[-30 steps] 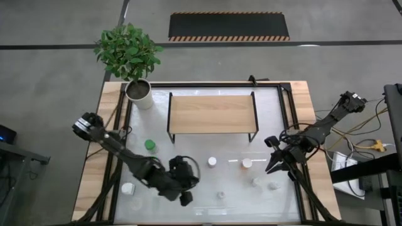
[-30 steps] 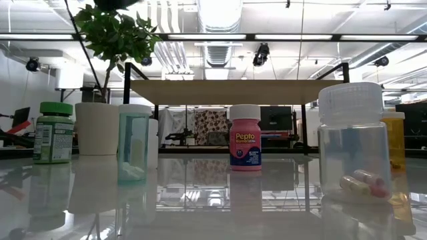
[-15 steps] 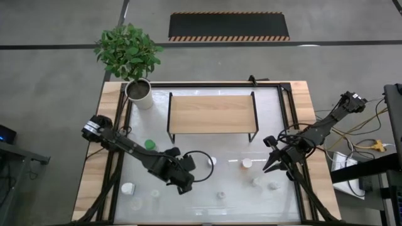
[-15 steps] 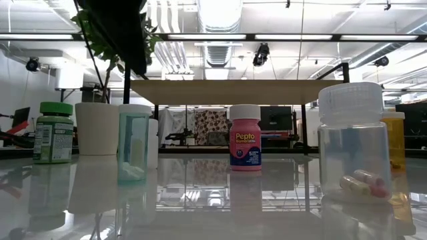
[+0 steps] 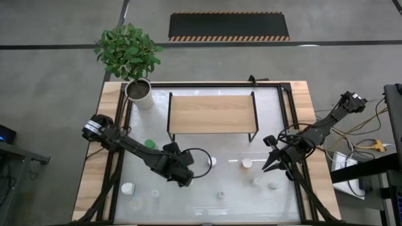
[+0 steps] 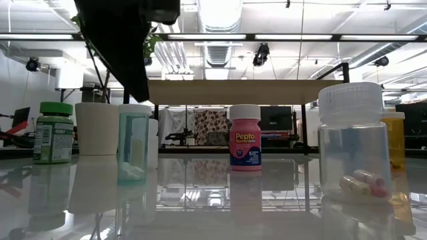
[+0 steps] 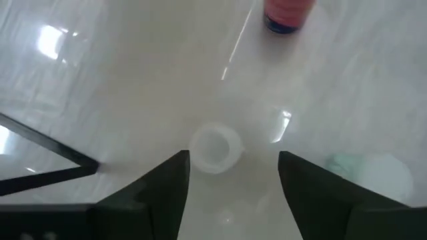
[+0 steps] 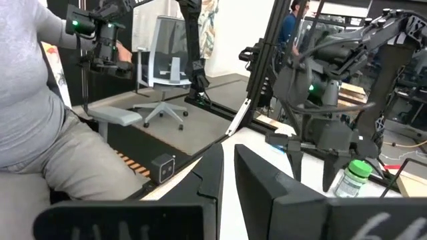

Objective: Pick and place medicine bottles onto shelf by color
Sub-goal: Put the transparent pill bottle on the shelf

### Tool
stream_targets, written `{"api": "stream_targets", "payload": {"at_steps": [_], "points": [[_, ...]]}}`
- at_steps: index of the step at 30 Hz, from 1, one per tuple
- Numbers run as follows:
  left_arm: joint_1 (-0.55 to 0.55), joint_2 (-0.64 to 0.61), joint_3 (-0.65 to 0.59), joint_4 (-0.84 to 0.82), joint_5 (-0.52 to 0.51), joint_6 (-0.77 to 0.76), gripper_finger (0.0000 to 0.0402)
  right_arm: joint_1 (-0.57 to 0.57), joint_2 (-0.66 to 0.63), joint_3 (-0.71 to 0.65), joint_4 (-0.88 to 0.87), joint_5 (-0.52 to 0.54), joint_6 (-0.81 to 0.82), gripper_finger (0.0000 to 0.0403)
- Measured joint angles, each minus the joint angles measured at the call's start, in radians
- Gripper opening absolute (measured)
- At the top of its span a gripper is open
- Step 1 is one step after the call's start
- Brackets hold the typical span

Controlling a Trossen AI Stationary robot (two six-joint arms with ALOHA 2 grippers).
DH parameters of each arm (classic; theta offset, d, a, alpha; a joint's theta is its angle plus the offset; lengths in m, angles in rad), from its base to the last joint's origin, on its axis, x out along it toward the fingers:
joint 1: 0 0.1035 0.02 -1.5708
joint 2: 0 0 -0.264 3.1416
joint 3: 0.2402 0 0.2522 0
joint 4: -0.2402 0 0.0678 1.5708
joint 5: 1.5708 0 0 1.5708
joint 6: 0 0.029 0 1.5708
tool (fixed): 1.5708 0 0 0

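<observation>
The shelf stands at the far middle of the table, its wood board bare. Small bottles stand on the glossy white top: a green-capped one, a pink one, an orange one, a teal one and a clear jar. My left gripper hangs open over the near left. In the left wrist view its fingers stand on either side of a white-capped bottle below, apart from it. My right gripper waits shut at the right.
A potted plant stands at the table's far left corner. More small bottles stand along the near edge. A black frame borders the white top. A person sits beside the table.
My left gripper has drawn back from the table's near edge toward the far side. In the low view the arm has come into sight from above, over the teal bottle. The bottles stand where they were.
</observation>
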Motion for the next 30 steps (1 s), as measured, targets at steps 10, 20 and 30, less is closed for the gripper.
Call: {"api": "stream_targets", "payload": {"at_steps": [10, 20, 30], "points": [[0.017, 0.000, -0.059, 0.031, -0.002, 0.001, 0.0214, 0.000, 0.000, 0.000, 0.000, 0.000, 0.000, 0.0027], [0.017, 0.000, -0.111, 0.124, 0.001, 0.009, 0.0214, 0.000, 0.000, 0.000, -0.001, 0.000, 0.000, 0.0027], [0.017, 0.000, -0.112, 0.128, 0.004, 0.027, 0.0166, 0.000, 0.000, 0.000, -0.001, 0.000, 0.000, 0.0027]]}}
